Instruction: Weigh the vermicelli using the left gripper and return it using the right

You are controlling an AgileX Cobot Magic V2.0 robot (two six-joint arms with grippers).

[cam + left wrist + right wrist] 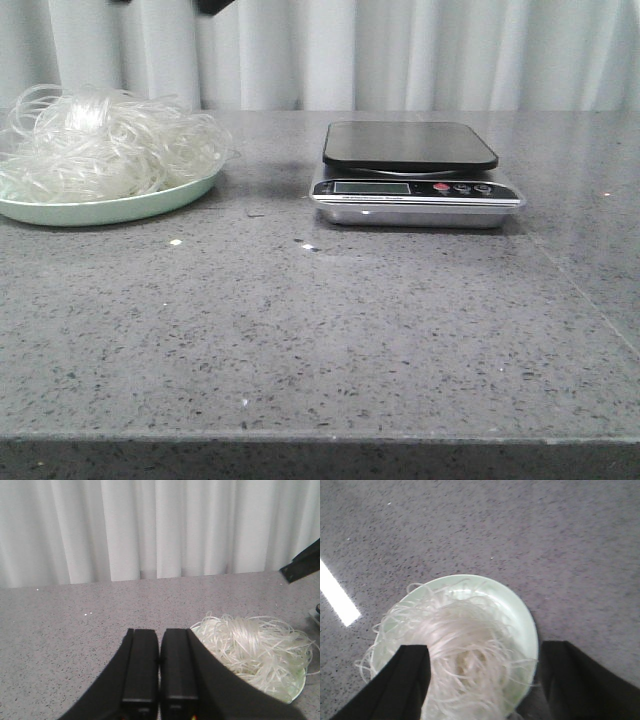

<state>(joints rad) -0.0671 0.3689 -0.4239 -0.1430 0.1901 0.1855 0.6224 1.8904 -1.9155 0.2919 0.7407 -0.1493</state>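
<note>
One mound of vermicelli (100, 140) sits heaped on the pale green plate (110, 210) at my far left of the table (320, 330). The scale (415, 175) stands well apart to its right, platform bare. I read the left gripper (159, 680) with fingers pressed together, holding nothing. The right gripper (482, 680) hangs over the plate, fingers spread apart astride the noodles.
</note>
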